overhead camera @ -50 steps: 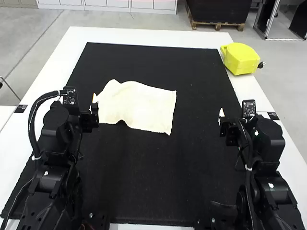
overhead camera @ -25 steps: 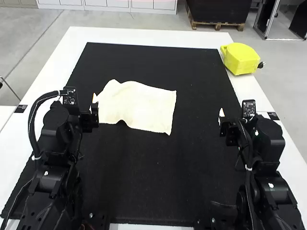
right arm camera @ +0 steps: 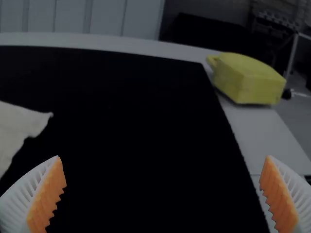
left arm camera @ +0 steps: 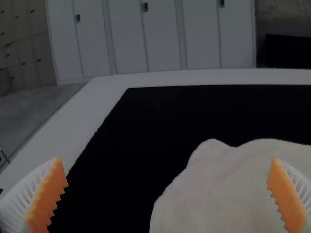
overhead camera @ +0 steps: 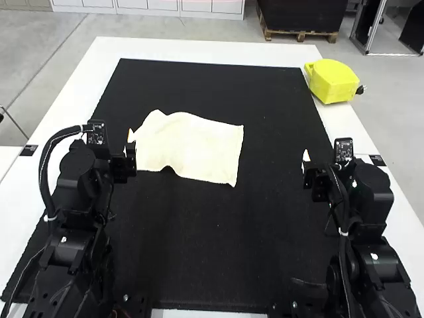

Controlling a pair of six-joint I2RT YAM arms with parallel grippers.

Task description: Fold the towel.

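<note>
The cream towel [overhead camera: 192, 147] lies spread, edges wavy.

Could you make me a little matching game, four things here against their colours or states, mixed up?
1. towel
2. boxy thing beside the mat
3. mat
4. right arm's hand

A. black, under the towel
B. open, with nothing in it
C. off-white, spread out
D. yellow, on the table

Pairs: 1-C, 2-D, 3-A, 4-B

Towel [overhead camera: 192, 149] on mat [overhead camera: 212, 245], slightly left of centre; mat on tabletop [overhead camera: 199, 50]; box [overhead camera: 332, 83] on tabletop, right of mat's far end.
</note>
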